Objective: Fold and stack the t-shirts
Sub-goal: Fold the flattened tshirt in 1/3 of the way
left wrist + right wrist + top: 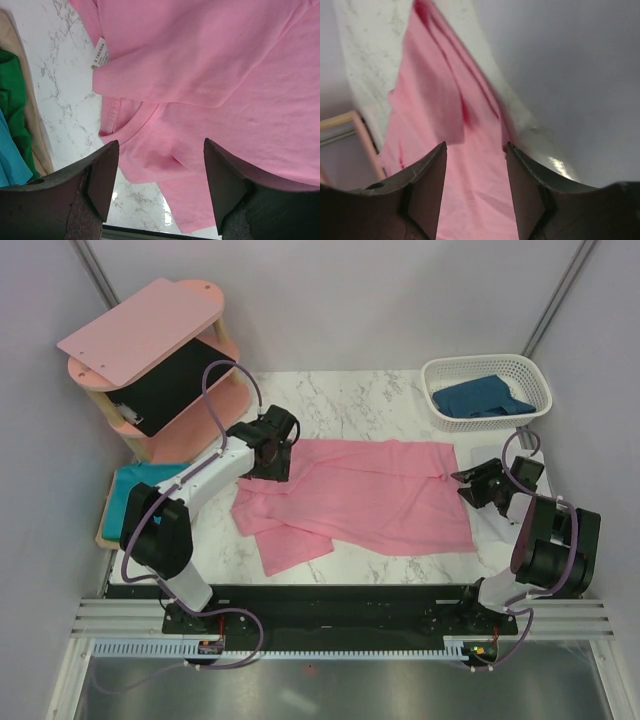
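A: Left wrist view first: the left gripper [160, 146] has its jaws spread wide with nothing between them, hovering over the collar [131, 124] end of the pink t-shirt [225, 75].
B: And the right gripper [476, 147]?
A: Jaws apart too, though narrower, and no cloth pinched that I can see. It sits at the shirt's opposite edge. Whether it touches the hem I cannot tell, as that wrist view is blurred.
B: So where does the shirt lie?
A: Across the middle of the marble table [350, 390], flat on the right, bunched and doubled over near the collar. The teal shirt [135, 490] waits on the left, the dark blue shirt [480, 398] in the white basket [431, 392].
B: Then I'd judge a fold is being set up. Best to smooth that rumpled end before creasing, take both layers at matching corners, and lift both sides together so the fabric carries over taut.
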